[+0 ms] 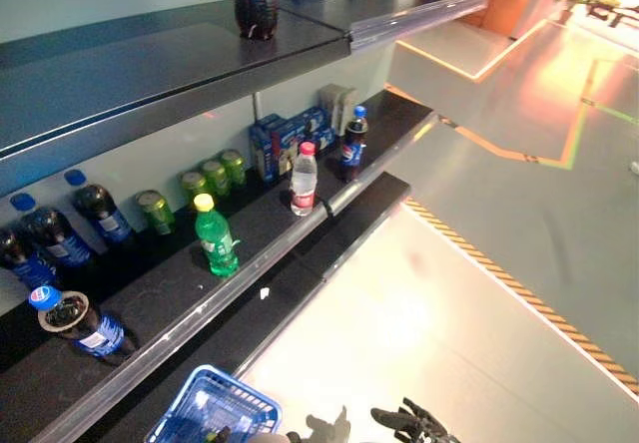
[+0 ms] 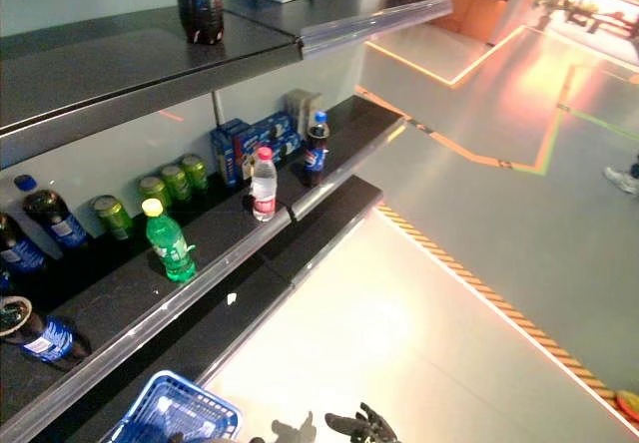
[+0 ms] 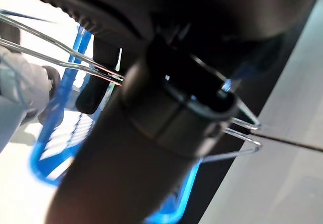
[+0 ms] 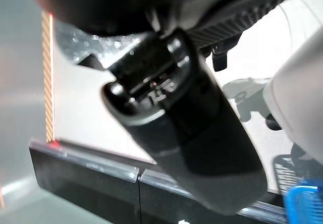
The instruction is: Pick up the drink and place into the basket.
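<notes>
1. Along the black middle shelf [image 1: 250, 263] in your left eye view, you see a green plastic bottle with a yellow cap [image 1: 215, 235] standing near the front rail, a clear water bottle with a red cap [image 1: 304, 179] further along, and a dark cola bottle with a blue cap [image 1: 350, 144] beyond that. Green cans [image 1: 215, 176] stand in a row at the back, beside blue cartons [image 1: 290, 139]. A blue wire basket [image 1: 215, 408] sits at the bottom edge, holding no drink. Your right hand [image 1: 414, 423] shows low over the floor, apart from the shelf, fingers spread loosely and holding nothing.
2. Your right eye view shows the same layout; another dark cola bottle [image 2: 198, 2] stands on the upper shelf [image 2: 120, 64].
3. Your left wrist view shows the left hand [image 3: 151, 108] as a dark bulk against the basket's thin metal handle wires [image 3: 60, 57]; you cannot tell how its fingers stand.
4. Your right wrist view shows the hand's dark bulk before the shelf edge.
</notes>
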`<state>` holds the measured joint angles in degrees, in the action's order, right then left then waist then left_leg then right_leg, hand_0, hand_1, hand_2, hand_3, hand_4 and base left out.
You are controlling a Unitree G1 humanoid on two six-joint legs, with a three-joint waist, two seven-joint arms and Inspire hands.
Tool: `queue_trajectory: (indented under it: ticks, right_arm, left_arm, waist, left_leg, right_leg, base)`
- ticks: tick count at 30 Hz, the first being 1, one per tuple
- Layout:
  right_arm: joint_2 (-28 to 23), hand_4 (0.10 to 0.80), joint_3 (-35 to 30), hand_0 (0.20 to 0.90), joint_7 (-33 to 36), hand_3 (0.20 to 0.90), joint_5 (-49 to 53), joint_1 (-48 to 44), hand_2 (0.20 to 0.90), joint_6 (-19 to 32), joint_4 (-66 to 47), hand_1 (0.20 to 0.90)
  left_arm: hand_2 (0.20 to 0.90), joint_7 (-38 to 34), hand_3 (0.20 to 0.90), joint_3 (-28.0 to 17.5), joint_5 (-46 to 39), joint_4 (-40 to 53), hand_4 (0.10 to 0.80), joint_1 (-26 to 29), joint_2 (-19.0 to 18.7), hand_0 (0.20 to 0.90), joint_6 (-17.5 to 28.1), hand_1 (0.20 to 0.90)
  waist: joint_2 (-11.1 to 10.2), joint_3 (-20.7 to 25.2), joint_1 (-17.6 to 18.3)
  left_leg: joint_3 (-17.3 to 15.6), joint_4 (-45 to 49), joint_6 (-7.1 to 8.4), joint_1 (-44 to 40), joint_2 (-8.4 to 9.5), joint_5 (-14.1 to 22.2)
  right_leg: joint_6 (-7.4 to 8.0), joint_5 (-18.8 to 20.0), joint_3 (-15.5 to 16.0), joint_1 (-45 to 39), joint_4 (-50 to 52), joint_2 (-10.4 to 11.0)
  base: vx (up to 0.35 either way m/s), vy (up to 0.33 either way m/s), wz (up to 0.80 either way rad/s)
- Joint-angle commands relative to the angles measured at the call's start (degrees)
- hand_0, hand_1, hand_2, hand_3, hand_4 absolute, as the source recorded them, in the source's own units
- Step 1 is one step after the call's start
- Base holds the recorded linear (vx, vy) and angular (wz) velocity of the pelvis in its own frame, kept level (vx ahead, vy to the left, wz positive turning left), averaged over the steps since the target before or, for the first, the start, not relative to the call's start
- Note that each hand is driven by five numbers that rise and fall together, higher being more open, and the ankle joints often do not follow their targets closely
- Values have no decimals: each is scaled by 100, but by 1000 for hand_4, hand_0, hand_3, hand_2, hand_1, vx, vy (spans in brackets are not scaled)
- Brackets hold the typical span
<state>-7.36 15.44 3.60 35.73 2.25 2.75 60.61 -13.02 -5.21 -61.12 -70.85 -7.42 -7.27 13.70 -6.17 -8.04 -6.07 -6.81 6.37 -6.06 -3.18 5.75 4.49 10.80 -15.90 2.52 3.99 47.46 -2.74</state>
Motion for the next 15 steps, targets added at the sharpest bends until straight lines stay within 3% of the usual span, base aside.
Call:
queue_trajectory:
  ticks: [1,2,3,4,5,6,8,9,10,12,13,15]
  right_arm:
    - [-134,800,-39,900,0,900,184,-50,900,246,-296,900]
    - [-167,800,-56,900,-2,900,264,-81,900,302,-332,900]
    - [-196,800,-68,900,15,900,330,-94,900,351,-364,900]
    - [-220,800,-89,900,21,900,437,-94,900,435,-390,900]
    - [-225,800,-102,900,21,900,468,-101,900,455,-392,900]
    - [-208,800,-138,900,51,900,464,-134,900,489,-370,900]
    - [-193,800,-186,900,100,900,489,-178,900,470,-349,900]
    - [-178,800,-224,900,96,900,482,-213,900,424,-353,900]
    - [-174,800,-222,900,97,900,474,-213,900,411,-368,900]
    - [-164,800,-172,900,60,900,342,-189,900,244,-453,900]
    - [-164,800,-171,900,60,900,342,-189,900,244,-454,900]
    - [-239,800,-106,900,44,900,168,-148,900,11,-495,900]
  left_arm:
    - [300,223,200,119,144,546,100,118,-300,300,710,300]
    - [300,254,200,212,127,599,100,184,-314,300,684,300]
    - [300,279,200,304,93,612,100,248,-344,300,662,300]
    - [300,257,200,393,48,636,100,304,-349,300,636,300]
    - [300,218,200,414,8,656,100,318,-347,300,615,300]
    - [300,205,200,397,-24,653,100,336,-350,300,588,300]
    - [300,185,200,386,11,654,100,344,-388,300,545,300]
    - [300,138,200,406,-47,675,100,313,-440,300,522,300]
    - [300,131,200,403,-46,678,100,300,-438,300,523,300]
    - [300,-43,200,328,-84,652,100,207,-423,300,596,300]
    - [300,-43,200,327,-83,653,100,206,-423,300,596,300]
    - [300,-70,200,94,10,475,100,112,-332,300,654,300]
  waist:
    - [299,186,47]
    - [389,102,128]
    - [445,29,207]
    - [471,-39,261]
    - [476,-95,309]
    - [444,-150,361]
    - [480,-239,419]
    - [479,-283,424]
    - [473,-283,419]
    - [370,-192,407]
    - [372,-195,407]
    - [198,-22,384]
  left_leg:
    - [-225,148,196,512,5,-136]
    - [-59,195,222,395,-62,-84]
    - [99,183,235,326,-73,-59]
    - [357,187,208,261,-24,39]
    - [491,195,213,184,-2,110]
    - [678,182,271,34,11,299]
    - [871,180,333,-175,-122,510]
    - [964,255,405,-296,-297,683]
    - [978,285,437,-306,-351,699]
    - [1007,453,692,-438,-767,780]
    - [1007,453,693,-442,-770,782]
    - [923,752,936,-558,-1209,630]
  right_leg:
    - [-6,2366,494,-103,-1119,-1]
    - [-183,1995,476,62,-1600,299]
    - [-255,1971,456,163,-2010,415]
    - [-305,2129,267,413,-2606,726]
    - [-291,2258,220,473,-2891,942]
    - [-172,2833,-17,719,-3632,1505]
    - [-72,3065,-185,794,-4232,1787]
    - [1,3079,-229,780,-4381,1904]
    - [4,3010,-216,733,-4357,1894]
    - [46,2531,-120,477,-4164,1748]
    - [45,2529,-119,473,-4162,1745]
    - [-215,2083,48,285,-3994,1316]
  base:
    - [187,-141,25]
    - [209,-195,28]
    - [342,-351,54]
    - [293,-336,72]
    - [390,-479,78]
    - [397,-502,57]
    - [412,-540,56]
    - [320,-447,57]
    - [425,-640,52]
    - [338,-527,29]
    - [317,-483,15]
    - [352,-581,5]
